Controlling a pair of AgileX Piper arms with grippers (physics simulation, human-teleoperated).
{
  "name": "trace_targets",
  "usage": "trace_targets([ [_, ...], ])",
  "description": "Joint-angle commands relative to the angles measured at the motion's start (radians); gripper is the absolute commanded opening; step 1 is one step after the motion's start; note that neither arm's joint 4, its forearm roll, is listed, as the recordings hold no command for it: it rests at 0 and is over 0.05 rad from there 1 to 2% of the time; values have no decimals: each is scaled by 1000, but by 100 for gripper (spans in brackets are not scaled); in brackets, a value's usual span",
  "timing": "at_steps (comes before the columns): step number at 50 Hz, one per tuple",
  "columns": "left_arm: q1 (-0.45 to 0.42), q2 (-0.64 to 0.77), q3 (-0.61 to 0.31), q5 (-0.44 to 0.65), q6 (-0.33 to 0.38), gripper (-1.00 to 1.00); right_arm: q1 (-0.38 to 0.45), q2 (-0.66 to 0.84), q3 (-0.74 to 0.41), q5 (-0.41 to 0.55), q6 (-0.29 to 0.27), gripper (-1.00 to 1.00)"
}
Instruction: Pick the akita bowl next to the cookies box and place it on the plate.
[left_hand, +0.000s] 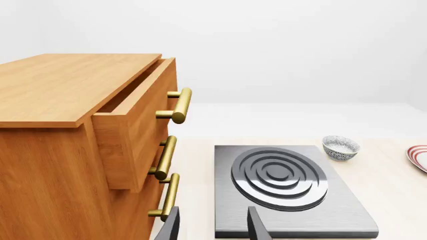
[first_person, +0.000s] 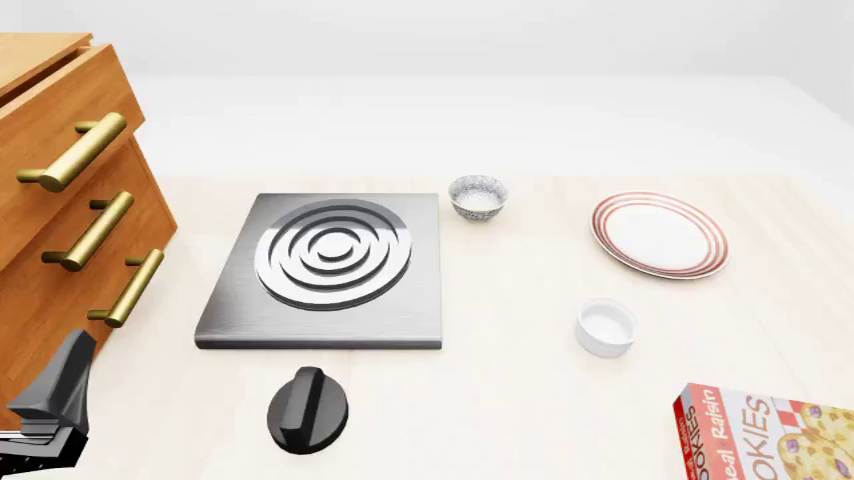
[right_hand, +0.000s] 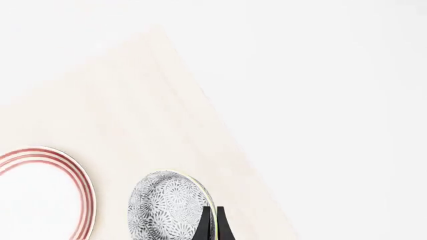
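Observation:
In the right wrist view an akita bowl (right_hand: 163, 205) with a grey-black speckled outside shows beside the plate (right_hand: 40, 200). My right gripper (right_hand: 211, 225) is shut on its rim, the two dark fingers nearly touching. Neither this bowl nor the right gripper shows in the front view. There the plate (first_person: 659, 235) lies at the right and the cookies box (first_person: 767, 435) sits at the near right corner. My left gripper (left_hand: 213, 227) is open and holds nothing; it hovers near the stove's front edge and shows at the lower left (first_person: 54, 410).
A second speckled bowl (first_person: 478, 196) stands beside the stove plate (first_person: 327, 270). A plain white cup (first_person: 606, 327) sits between the plate and the cookies box. A black knob (first_person: 307, 408) lies in front of the stove. The wooden cabinet (first_person: 67, 210) at left has its top drawer (left_hand: 133, 125) pulled out.

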Motion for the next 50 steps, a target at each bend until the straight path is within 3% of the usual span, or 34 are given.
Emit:
trace_targets([
  [1, 0, 0, 0, 0, 0, 100, 54, 35, -113, 73, 59, -100],
  [14, 0, 0, 0, 0, 0, 100, 107, 129, -292, 175, 108, -100],
  [32, 0, 0, 0, 0, 0, 100, 145, 254, -474, 262, 128, -100],
  [50, 0, 0, 0, 0, 0, 100, 210, 419, -734, 377, 166, -100],
])
